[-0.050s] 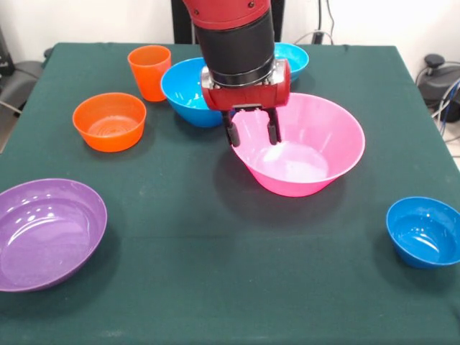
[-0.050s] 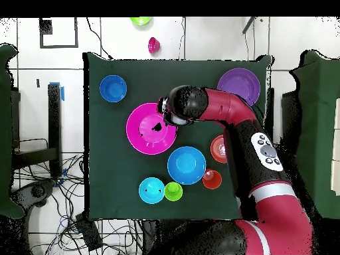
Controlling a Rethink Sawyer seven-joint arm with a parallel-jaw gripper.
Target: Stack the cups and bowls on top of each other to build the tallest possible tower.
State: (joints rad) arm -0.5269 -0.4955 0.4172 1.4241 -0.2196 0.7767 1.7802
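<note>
Gripper (image 1: 252, 134) spread apart, empty, straddling near rim of pink bowl (image 1: 316, 154) at mid-table (blue bowl (image 1: 185, 90) just beside). Could slip off the glossy rim, or tip bowl.

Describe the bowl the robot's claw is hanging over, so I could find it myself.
Start at the green table and find the gripper near its middle. Directly under it sits the pink bowl. It is the only pink one and the widest, bigger than the large blue bowl just behind it.
</note>
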